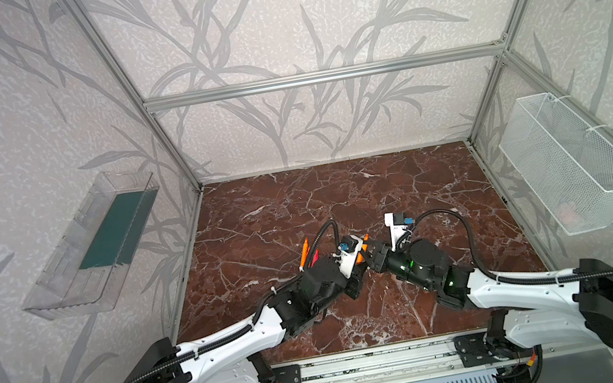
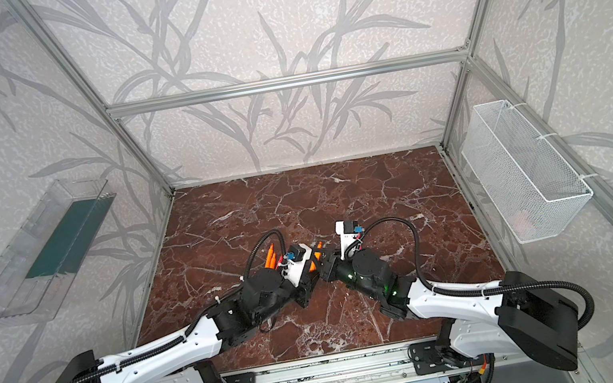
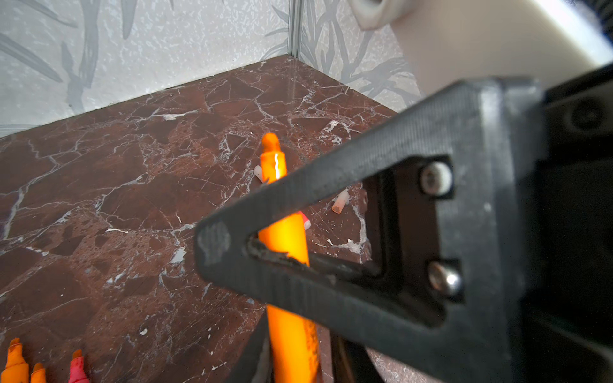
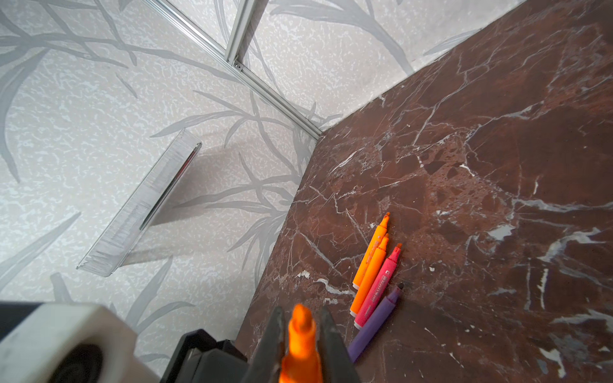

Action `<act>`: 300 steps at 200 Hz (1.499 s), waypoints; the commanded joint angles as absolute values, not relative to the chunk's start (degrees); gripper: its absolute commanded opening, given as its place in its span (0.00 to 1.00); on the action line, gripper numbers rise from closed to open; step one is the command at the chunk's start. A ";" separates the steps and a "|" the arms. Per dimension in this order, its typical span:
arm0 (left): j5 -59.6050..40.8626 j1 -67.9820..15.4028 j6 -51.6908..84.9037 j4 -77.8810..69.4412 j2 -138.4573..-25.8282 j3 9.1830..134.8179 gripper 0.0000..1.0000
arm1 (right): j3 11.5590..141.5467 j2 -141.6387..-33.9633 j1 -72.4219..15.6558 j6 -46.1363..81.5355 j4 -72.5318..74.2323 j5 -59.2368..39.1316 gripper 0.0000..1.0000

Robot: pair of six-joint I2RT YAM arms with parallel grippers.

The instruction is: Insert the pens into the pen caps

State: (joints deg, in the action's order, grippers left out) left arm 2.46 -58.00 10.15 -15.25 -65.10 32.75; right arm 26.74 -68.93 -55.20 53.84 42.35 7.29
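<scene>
Handover of one orange pen (image 3: 285, 238) appears to be the step in hand. The right claw (image 4: 301, 311) is clamped on the barrel, with the tip protruding between its fingers. The left claw (image 3: 297, 351) flanks the same barrel lower down; whether it grips cannot be told.

Hold one claw clamped until the other is secure. Leave the tip section bare. Align the barrel's axis with a cap's mouth before pushing, because the caps look light and may skid.

In both top views the held pen points toward 1 o'clock, between the two claws. One pen cap (image 3: 340, 200) and a second cap (image 3: 258, 172) lie on the counter (image 3: 99, 199) under the pen, apart from both claws. The arms hide them in the top views. The loose pens (image 1: 304, 255) lie at 9 o'clock from the claws.
</scene>
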 commanded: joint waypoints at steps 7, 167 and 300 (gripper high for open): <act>2.98 -58.11 9.68 -18.63 -65.12 32.17 0.27 | 27.06 -69.24 -56.20 54.67 46.83 6.06 0.00; 3.06 -44.19 17.38 -13.00 -58.34 27.74 0.00 | 23.85 -46.13 -56.44 40.71 4.63 27.56 0.62; -2.21 -44.01 16.22 -12.61 -58.04 27.80 0.00 | 26.08 -63.47 -56.45 33.61 -9.81 18.58 0.45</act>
